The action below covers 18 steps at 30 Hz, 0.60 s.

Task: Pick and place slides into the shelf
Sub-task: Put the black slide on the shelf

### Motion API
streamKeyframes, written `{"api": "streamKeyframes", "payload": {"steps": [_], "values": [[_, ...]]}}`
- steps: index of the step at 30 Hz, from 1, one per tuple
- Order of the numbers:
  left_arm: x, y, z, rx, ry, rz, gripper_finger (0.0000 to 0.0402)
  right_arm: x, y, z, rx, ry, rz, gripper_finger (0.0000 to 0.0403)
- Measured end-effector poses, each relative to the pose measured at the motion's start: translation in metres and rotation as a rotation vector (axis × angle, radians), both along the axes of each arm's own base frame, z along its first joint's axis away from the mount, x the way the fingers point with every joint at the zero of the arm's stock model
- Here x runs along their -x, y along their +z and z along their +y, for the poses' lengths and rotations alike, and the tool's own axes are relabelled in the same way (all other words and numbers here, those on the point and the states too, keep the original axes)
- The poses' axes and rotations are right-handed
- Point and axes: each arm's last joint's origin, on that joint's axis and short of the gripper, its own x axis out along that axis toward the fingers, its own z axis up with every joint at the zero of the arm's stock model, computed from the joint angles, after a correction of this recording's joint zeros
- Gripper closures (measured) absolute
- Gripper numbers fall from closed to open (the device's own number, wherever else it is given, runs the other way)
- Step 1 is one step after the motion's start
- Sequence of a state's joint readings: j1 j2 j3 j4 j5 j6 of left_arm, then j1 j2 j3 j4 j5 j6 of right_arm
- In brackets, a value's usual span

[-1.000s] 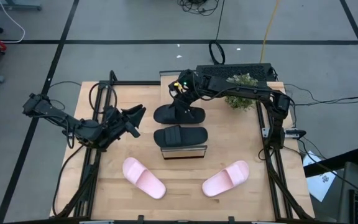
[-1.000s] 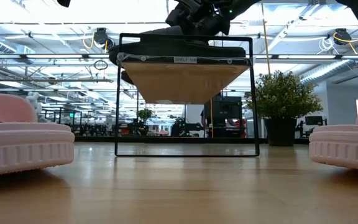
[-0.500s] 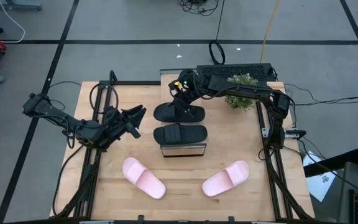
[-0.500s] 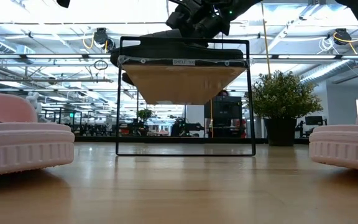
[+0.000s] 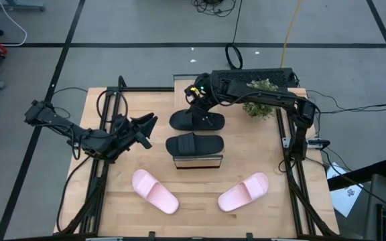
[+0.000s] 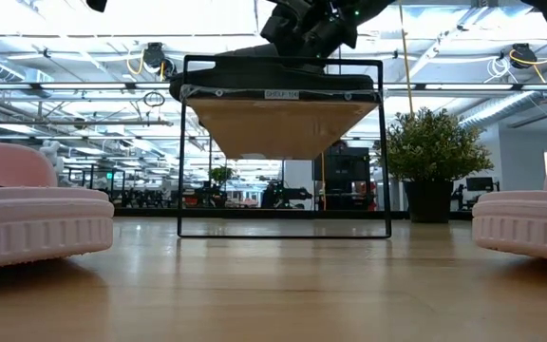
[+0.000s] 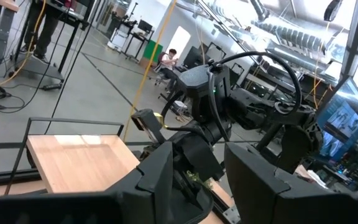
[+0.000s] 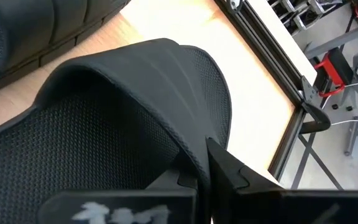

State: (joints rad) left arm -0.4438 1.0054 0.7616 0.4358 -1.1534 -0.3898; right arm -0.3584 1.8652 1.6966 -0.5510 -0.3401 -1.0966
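Nearest the front edge of the table (image 5: 122, 214), two pale pink slides sit flat on the wood: the left pink slide (image 5: 155, 191) at about 7 o'clock from the table's middle, the right pink slide (image 5: 243, 191) at about 5 o'clock, well apart from each other. In the low view they fill both sides of the frame.

Bang in the middle is the shelf (image 5: 197, 163), long axis running front to back, with a black slide (image 5: 194, 145) lying crosswise on its plank near the front end. Just past it at 12 o'clock is the second black slide (image 5: 196, 120), also crosswise over the shelf. The right gripper (image 5: 200, 100) is on this one, fingers pressed together pinching the edge of its strap; the right wrist view shows the strap clamped right at the fingertips. Can't tell whether that slide's sole is resting on the plank or slightly lifted.

The left gripper (image 5: 147, 126) hangs out at 9 o'clock beside the shelf, fingers spread partway, nothing between them, pointing toward the shelf.

A little potted plant (image 5: 260, 98) sits at the far right, about 1 o'clock.
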Motion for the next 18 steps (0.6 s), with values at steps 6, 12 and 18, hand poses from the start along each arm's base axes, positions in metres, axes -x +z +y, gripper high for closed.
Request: {"api": "streamKeyframes", "payload": {"steps": [6, 12, 18], "values": [[-0.0001, -0.0006, -0.0001, -0.005, 0.000, 0.008, 0.0261, -0.0008, 0.0006, 0.0017, 0.011, 0.014, -0.006, 0.0403], [-0.0002, -0.0012, -0.0001, -0.003, 0.000, 0.010, 0.0261, -0.0055, 0.0050, 0.0027, 0.037, 0.024, -0.066, 0.0403], [-0.0002, -0.0013, -0.0001, -0.001, -0.001, 0.010, 0.0261, -0.0070, 0.0066, 0.0024, 0.042, 0.024, -0.090, 0.0403]]}}
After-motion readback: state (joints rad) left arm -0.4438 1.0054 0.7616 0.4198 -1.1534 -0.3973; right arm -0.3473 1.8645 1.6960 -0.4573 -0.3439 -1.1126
